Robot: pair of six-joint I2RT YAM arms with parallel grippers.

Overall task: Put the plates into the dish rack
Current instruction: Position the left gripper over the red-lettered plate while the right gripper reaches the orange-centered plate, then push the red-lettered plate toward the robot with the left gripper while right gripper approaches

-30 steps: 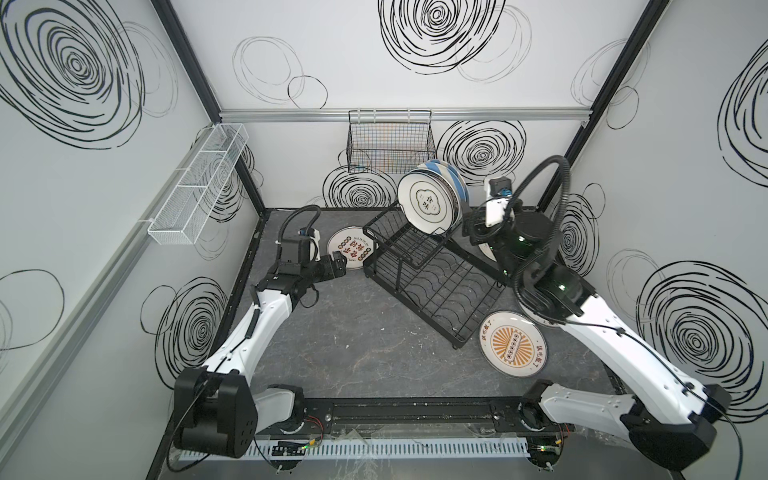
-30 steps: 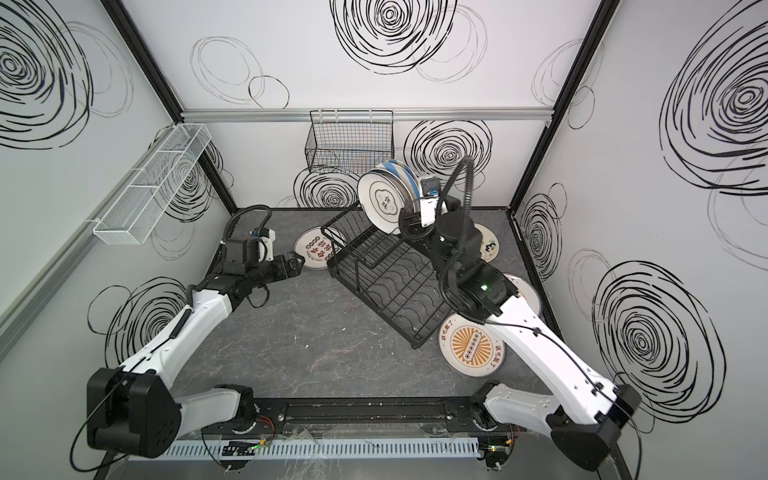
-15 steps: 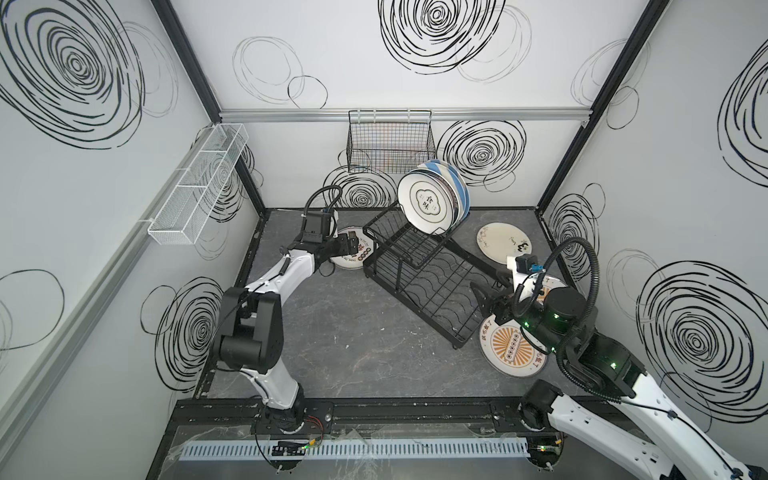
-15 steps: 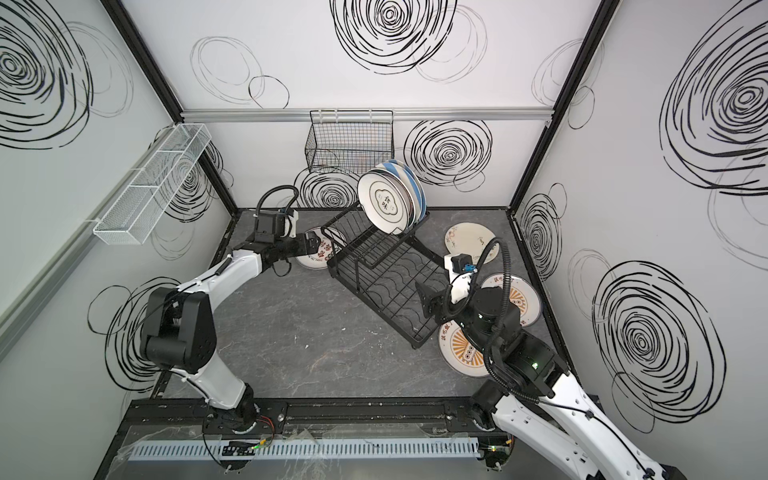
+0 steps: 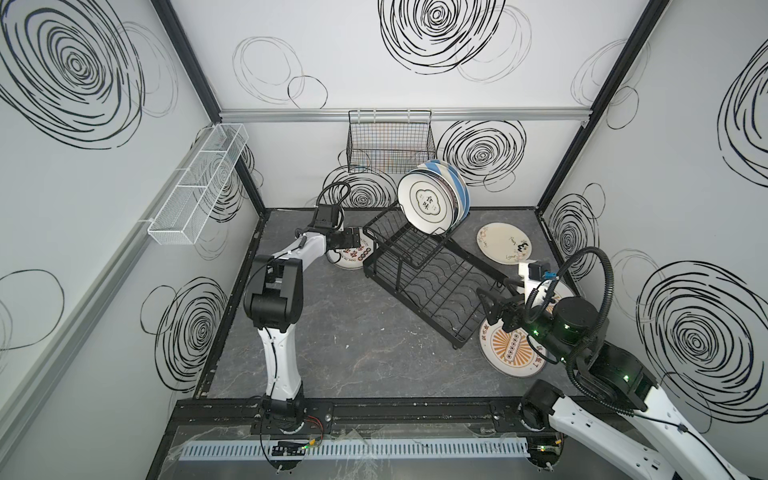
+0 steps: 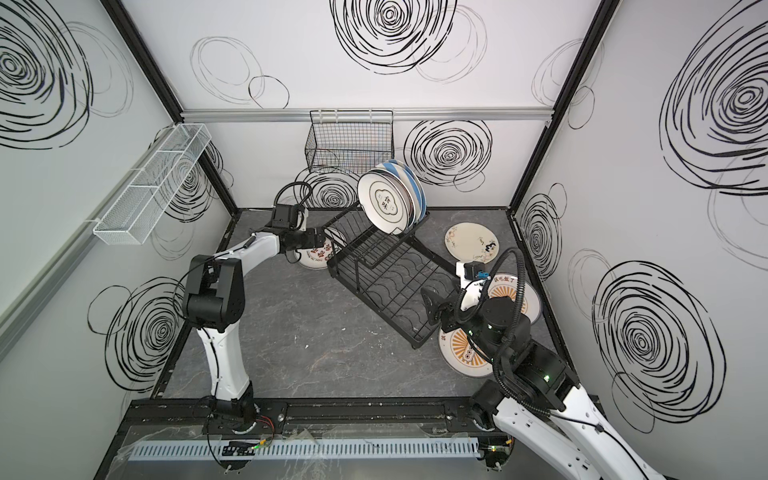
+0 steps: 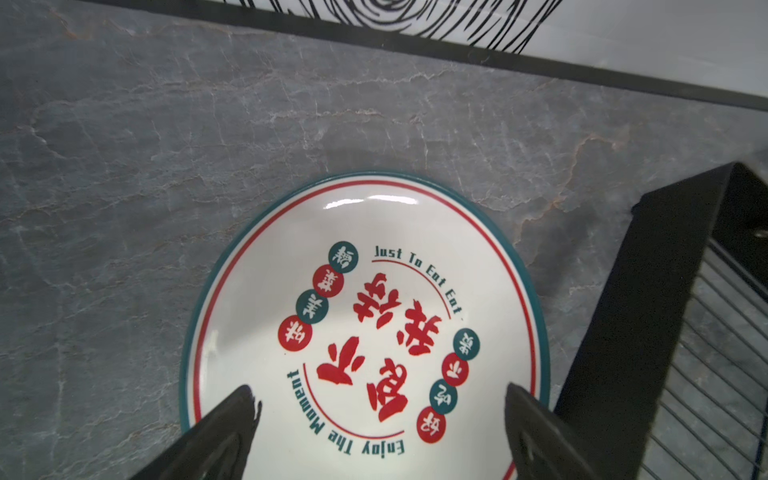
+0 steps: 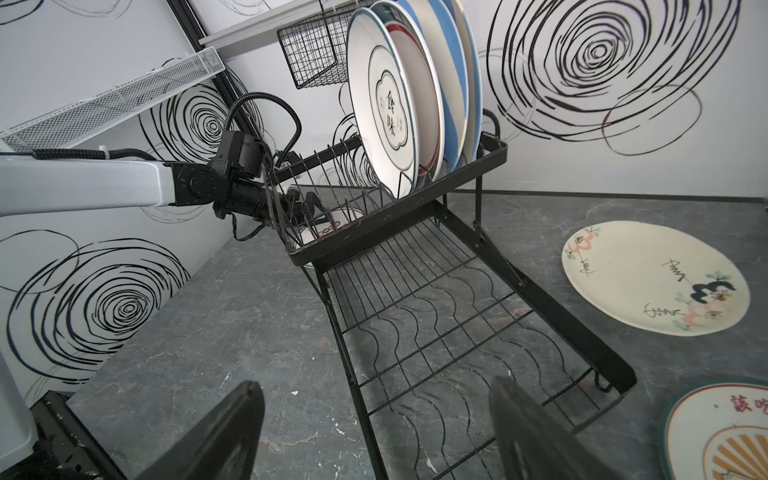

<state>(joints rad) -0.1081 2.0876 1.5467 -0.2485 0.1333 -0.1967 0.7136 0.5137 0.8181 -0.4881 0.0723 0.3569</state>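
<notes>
Left end effector (image 7: 378, 399), fingers apart, hovers over the lettered plate (image 7: 374, 291) at the dish rack's (image 5: 419, 266) 9 o'clock; several plates (image 5: 428, 205) stand upright at its 12 o'clock; right end effector (image 8: 374, 390), fingers apart, hangs at 4 o'clock beside the sunburst plate (image 5: 509, 349).

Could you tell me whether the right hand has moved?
Yes: the right hand withdrew from the racked plates to the dish rack's near end.

Overhead pair, two wrist close-ups, shared dish rack (image 5: 436, 286)
</notes>
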